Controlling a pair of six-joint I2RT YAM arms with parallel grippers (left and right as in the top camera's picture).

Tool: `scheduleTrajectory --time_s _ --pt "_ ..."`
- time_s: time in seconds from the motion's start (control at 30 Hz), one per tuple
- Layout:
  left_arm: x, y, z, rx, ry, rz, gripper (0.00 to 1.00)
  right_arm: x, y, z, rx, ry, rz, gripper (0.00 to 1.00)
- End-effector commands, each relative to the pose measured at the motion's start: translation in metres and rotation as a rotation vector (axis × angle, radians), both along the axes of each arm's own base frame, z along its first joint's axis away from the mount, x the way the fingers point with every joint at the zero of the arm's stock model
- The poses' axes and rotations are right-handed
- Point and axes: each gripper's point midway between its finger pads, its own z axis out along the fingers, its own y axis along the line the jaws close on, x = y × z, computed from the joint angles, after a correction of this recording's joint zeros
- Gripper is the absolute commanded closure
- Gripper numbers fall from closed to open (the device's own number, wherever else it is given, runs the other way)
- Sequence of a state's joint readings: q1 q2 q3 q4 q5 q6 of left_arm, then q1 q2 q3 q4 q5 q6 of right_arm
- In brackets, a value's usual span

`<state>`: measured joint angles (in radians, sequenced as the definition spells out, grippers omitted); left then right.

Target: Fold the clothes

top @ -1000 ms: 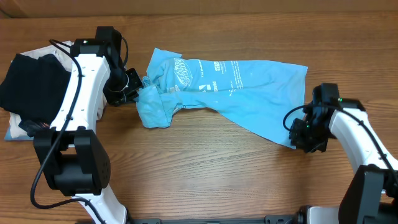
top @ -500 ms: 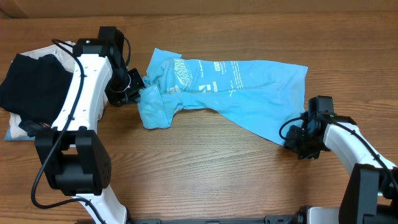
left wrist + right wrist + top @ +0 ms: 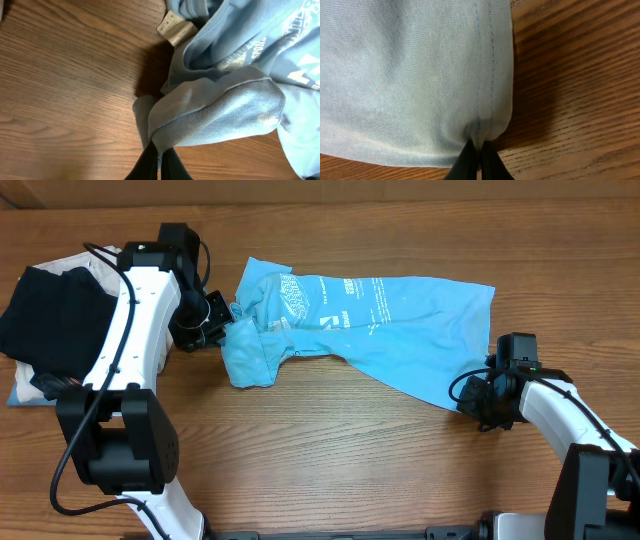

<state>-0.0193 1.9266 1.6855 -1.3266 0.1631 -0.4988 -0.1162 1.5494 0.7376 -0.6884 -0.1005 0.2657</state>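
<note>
**Two claws, one blue shirt**

At the far left of the overhead frame I count one black garment (image 3: 45,310) heaped on a pale cloth (image 3: 18,392), partly hidden by my left arm (image 3: 130,330). My left gripper (image 3: 222,322) is clamped tight on a bunched sleeve of the single sky-blue T-shirt (image 3: 400,315). The shirt sprawls across the upper middle of the wooden table (image 3: 330,470) with one white tag (image 3: 172,25) near its collar. At lower right, my right gripper (image 3: 480,402) pinches the shirt's hem corner.

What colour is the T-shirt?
Light sky blue T-shirt with white lettering; overhead view shows it best.
</note>
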Motion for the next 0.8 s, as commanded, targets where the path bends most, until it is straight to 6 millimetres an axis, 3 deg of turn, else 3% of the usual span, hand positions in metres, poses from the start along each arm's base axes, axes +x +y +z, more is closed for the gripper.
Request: scheduleTrajectory --time_s 0.0,0.17,0.23,0.37,0.47,0.5,0.53,0.67,0.77 --pt "-0.002 0.0 0.0 0.009 0.006 -0.01 0.96 -0.006 0.001 -0.005 0.0 0.027 -0.002 0.96" --pt "-0.002 -0.015 0.005 -0.082 -0.013 -0.081 0.96 0.018 0.001 0.032 0.009 -0.022 0.0 0.96" --pt "-0.003 -0.026 0.009 -0.141 -0.028 -0.123 0.96 0.038 -0.002 0.068 0.001 -0.078 0.006 0.96" --pt "-0.011 -0.027 0.01 -0.141 -0.002 -0.153 0.96 0.06 -0.005 0.134 -0.014 -0.153 0.009 0.96" --pt "-0.021 -0.018 0.008 -0.093 0.042 -0.16 0.96 0.065 -0.016 0.172 -0.076 -0.175 -0.003 0.96" --pt "-0.034 -0.011 0.007 -0.057 0.094 -0.174 0.96 0.063 -0.026 0.184 -0.13 -0.172 -0.015 0.96" --pt "-0.041 -0.007 0.008 -0.039 0.126 -0.179 0.92 0.061 -0.03 0.188 -0.156 -0.166 -0.021 0.96" --pt "-0.06 0.003 0.01 0.014 0.207 -0.192 0.54 0.054 -0.037 0.19 -0.198 -0.139 -0.028 0.96" --pt "-0.063 0.006 0.01 0.031 0.219 -0.194 0.43 0.051 -0.041 0.189 -0.219 -0.123 -0.032 0.96"
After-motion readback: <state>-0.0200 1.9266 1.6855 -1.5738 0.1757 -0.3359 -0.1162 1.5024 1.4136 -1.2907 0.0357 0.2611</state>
